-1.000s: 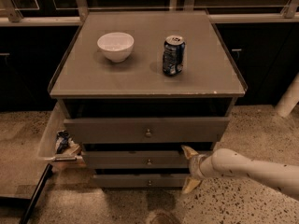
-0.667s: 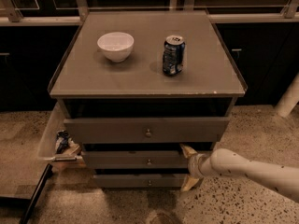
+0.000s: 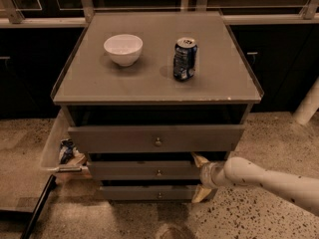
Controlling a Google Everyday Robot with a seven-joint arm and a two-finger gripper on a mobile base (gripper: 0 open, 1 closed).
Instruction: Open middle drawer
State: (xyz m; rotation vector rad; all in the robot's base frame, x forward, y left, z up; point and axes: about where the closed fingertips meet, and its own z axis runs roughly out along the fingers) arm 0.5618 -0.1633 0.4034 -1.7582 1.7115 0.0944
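Observation:
The grey cabinet has three drawer fronts, each with a small brass knob. The middle drawer [image 3: 149, 171] sits between the wide top drawer [image 3: 124, 138] and the narrow bottom drawer [image 3: 144, 192]. Its knob [image 3: 159, 173] is at its centre. My gripper [image 3: 199, 177] reaches in from the right on a white arm [image 3: 269, 180]. It is open at the middle drawer's right end. One fingertip [image 3: 198, 159] is above the front panel and the other [image 3: 199, 194] is below it. The top drawer stands out slightly from the cabinet.
A white bowl [image 3: 123, 49] and a blue soda can [image 3: 185, 59] stand on the cabinet top [image 3: 99, 83]. A side bin [image 3: 65, 151] with packets hangs at the cabinet's left. A white post [image 3: 308, 103] stands at the right. Dark cabinets line the back wall.

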